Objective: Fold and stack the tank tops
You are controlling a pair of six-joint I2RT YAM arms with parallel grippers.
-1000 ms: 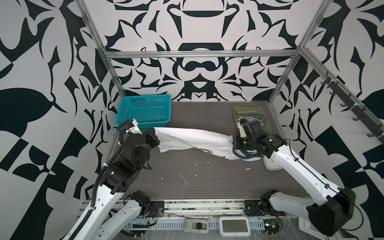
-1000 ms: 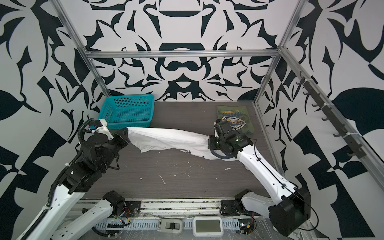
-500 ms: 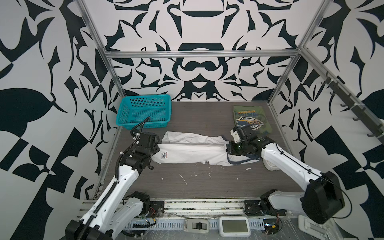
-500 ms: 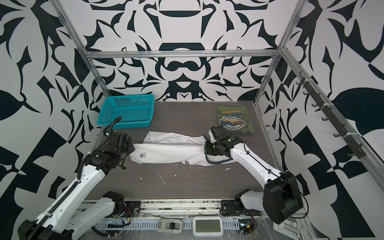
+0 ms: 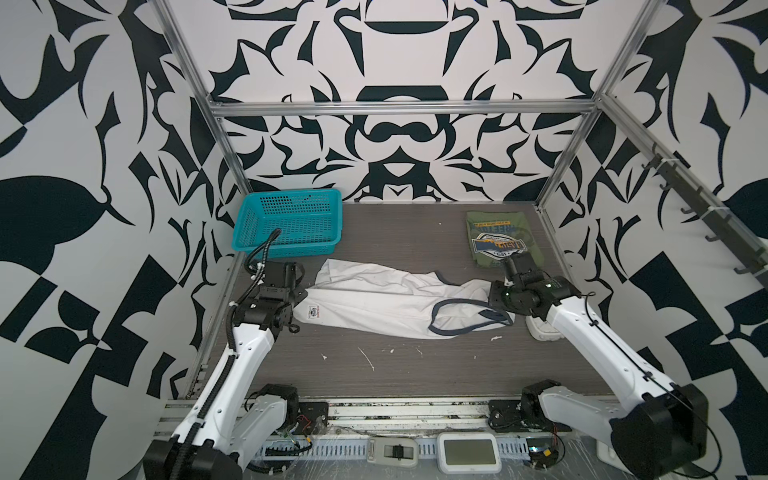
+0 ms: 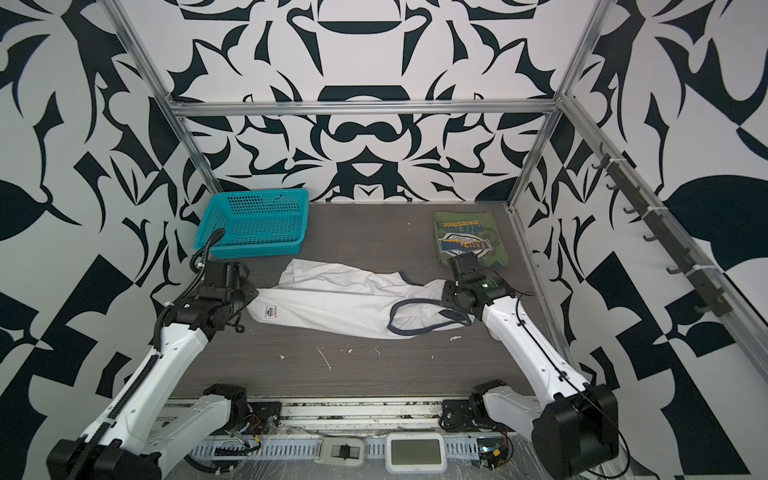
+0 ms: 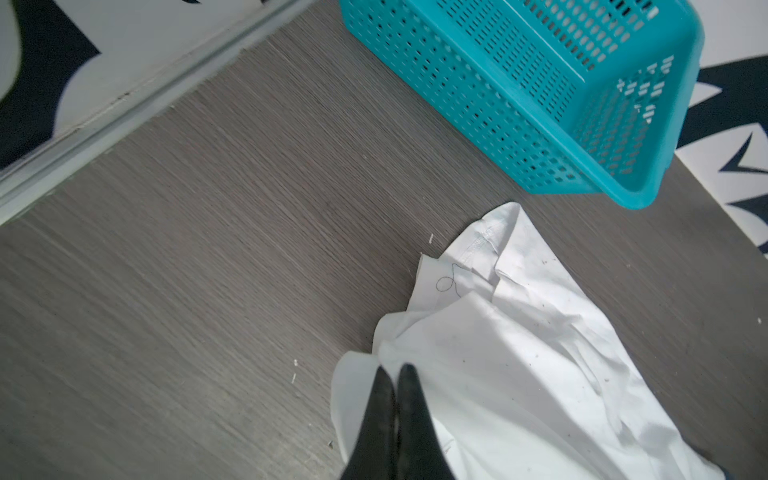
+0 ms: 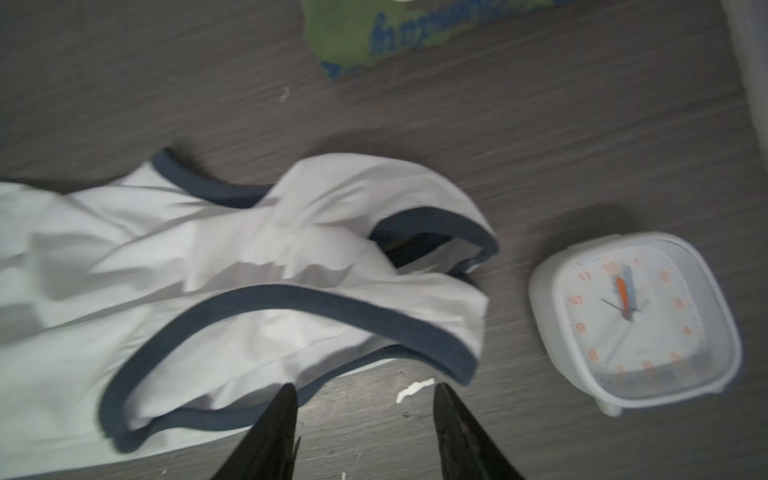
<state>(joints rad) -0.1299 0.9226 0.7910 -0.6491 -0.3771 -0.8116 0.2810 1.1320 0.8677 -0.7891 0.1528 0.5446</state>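
As it lies, white top (image 5: 374, 299) rumpled, navy-trimmed

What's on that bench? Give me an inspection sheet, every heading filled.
Surface: dark grey wood-grain tabletop, strewn with small white scraps.
Job's things: white cloth tank top with navy trim, lying rumpled lengthwise across the middle; olive green cloth tank top, folded, print up, back right.
Clutter: teal plastic mesh basket, back left, nothing seen inside; white square plastic clock beside the right arm.
Grippers: left gripper shut on the white top's hem corner; right gripper open, empty, beside the navy armhole trim.
Cables: black corrugated hose loops up from the left wrist before the basket.
Surroundings: black-and-white patterned walls, aluminium frame, hook rail on the right wall.
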